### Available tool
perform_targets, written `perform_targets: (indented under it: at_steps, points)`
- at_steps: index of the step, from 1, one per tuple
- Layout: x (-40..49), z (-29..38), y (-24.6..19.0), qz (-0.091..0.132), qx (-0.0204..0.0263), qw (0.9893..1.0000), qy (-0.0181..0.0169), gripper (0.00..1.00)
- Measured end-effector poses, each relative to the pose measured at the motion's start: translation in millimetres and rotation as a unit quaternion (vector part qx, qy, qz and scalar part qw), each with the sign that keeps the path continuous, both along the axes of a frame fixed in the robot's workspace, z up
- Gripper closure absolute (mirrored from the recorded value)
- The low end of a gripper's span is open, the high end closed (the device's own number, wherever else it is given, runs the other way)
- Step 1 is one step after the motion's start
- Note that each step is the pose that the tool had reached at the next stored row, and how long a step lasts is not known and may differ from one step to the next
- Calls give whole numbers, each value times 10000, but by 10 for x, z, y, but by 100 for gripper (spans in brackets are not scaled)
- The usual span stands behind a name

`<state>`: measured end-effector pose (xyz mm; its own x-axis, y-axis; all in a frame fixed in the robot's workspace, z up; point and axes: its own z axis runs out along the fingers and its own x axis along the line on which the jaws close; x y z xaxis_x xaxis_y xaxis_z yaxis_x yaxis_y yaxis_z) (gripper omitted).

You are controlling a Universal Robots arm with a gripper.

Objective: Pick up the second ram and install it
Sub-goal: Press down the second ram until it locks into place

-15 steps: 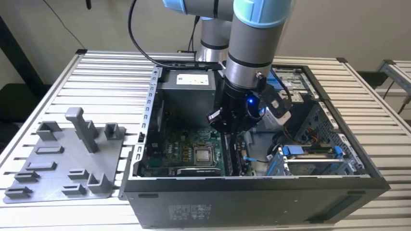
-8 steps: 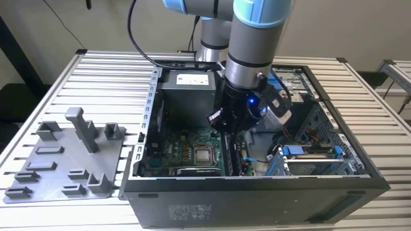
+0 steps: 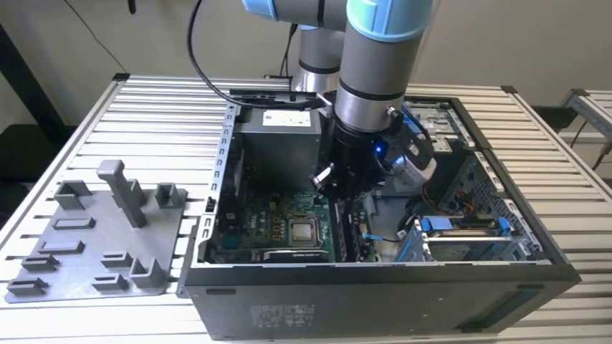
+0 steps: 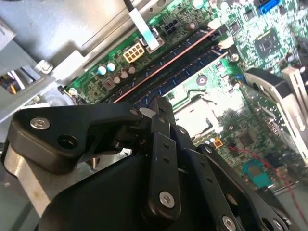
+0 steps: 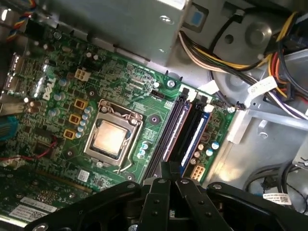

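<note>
A: Count?

B: One arm, one end effector (image 3: 337, 188), one open PC case (image 3: 535, 247) on the slatted bench (image 3: 153, 107). One grey holder plate (image 3: 91, 247) lies on the bench at the exterior view's left, well apart from the end effector. Inside the case there is one grey power-supply box (image 3: 277, 147), one motherboard (image 5: 53, 120) and one CPU socket (image 5: 111, 137).

A: Memory slots?

B: They form a bank of parallel slots (image 5: 195, 134) just beside the CPU socket. The exact number cannot be told. At least one is blue, the rest black.

A: Second ram?

B: It is in the bank. In the first wrist view the second ram (image 5: 171, 127) is a long, thin, dark strip standing on edge in a slot on the socket side. A pale reddish line runs along its top edge, and its near end runs under the fingertips.

A: End effector state?

B: It is clenched. In both wrist views the two black fingers (image 4: 161, 120) meet at the tips, with nothing visible between them. It hangs down inside the case, directly over the slot bank. Whether the tips touch the ram cannot be told.
</note>
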<state>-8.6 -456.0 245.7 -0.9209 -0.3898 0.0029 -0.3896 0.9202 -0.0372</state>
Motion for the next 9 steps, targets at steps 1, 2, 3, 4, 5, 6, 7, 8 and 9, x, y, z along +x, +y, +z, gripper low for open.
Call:
perform_targets:
  at_steps: [1, 2, 3, 4, 5, 6, 7, 8, 9]
  points:
    - [0, 0, 0, 89, 0, 10000, 0, 89]
    - [-1, 0, 0, 178, -1, 9998, 0, 89]
    - [-2, 0, 0, 266, -2, 9996, 0, 89]
    - [-3, 0, 0, 353, -3, 9994, 0, 89]
    - [-4, 0, 0, 439, -4, 9990, 0, 89]
    - [-4, 0, 0, 520, -6, 9986, 0, 89]
    - [-4, 0, 0, 606, -7, 9982, 0, 89]
    - [-5, 0, 0, 684, -9, 9977, 0, 89]
    - [-6, 0, 0, 772, -11, 9970, 0, 89]
